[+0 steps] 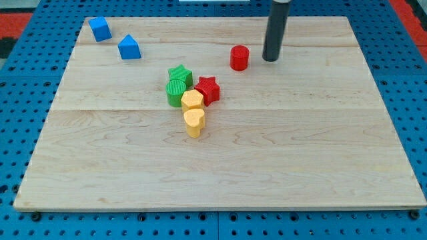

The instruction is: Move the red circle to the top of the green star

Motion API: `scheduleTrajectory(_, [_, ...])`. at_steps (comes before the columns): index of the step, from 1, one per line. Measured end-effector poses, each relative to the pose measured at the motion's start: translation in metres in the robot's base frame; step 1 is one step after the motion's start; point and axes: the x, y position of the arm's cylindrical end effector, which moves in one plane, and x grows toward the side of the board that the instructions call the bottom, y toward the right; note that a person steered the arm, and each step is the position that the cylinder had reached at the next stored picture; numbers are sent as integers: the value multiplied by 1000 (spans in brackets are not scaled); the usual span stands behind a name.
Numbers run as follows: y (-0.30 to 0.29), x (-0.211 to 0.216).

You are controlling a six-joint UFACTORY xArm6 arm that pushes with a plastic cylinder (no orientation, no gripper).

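Pale wooden board [280, 160] on a blue pegboard [20, 87] fills your view, with a strip of red showing at both upper corners. You'll find the red circle [239, 58] in the upper middle of the board, standing alone, up and to the view's right of the central cluster. The tip [270, 59] sits just to the view's right of it, close beside, with a narrow gap that looks open, though you cannot be sure it is not touching. Your arm ends in a plain dark rod with no jaws, so there is nothing to open, close or grip. The green star [180, 74] lies down and to the view's left of the red circle, well apart from it, at the top of the cluster. Pressed against its lower edge is a green ribbed block [176, 93], whose shape you cannot tell for certain. A red star [207, 89] sits to the view's right of those, a yellow hexagon [192, 101] just below it, and a yellow heart [193, 122] below that. Two blue blocks sit near the upper left corner: a blue cube [99, 29] and a blue house-shaped block [129, 48].
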Motion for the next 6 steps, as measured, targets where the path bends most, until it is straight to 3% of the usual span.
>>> scheduleTrajectory(2, [-117,0])
scheduleTrajectory(5, [-196,0])
scheduleTrajectory(6, [-276,13])
